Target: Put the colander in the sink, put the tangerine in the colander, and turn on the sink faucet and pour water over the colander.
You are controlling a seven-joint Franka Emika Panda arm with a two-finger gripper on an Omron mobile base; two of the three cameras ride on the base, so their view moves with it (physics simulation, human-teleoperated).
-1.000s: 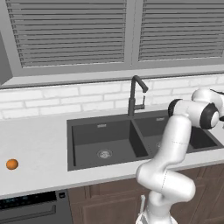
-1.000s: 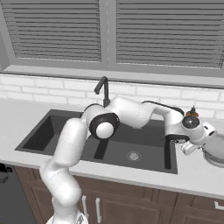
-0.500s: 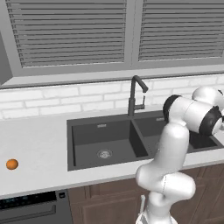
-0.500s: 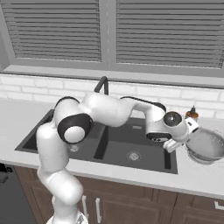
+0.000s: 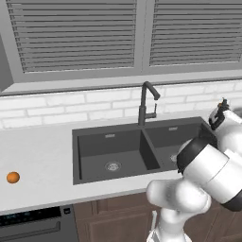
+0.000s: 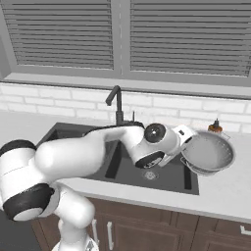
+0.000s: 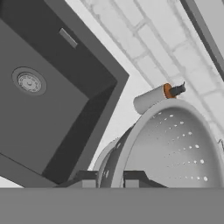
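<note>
Lifted now, the colander hangs tilted in the air over the counter at the right edge of the sink, its open bowl turned toward the room. A second ago it sat low at the far right with the arm stretched out long to reach it; half a second ago it had come off the surface, and since then the arm has folded back on itself, elbow swinging toward the left, and drawn the bowl up and in toward the basin. In the hand view the gripper sits at the colander's rim with a finger on either side of the wall, so I take it to be clamped on the rim, though the grey band hides the tips and I can't see the contact itself. Behind the bowl stands the soap bottle, just beside it in that view. What this means for the job: the first step is under way but not done, as the colander is off the counter and near the right basin, not yet over or in it. A short carry leftward and a lowering should seat it. The tangerine lies untouched on the counter far left, well apart from the sink, and the faucet stands behind the divider with no water running.
</note>
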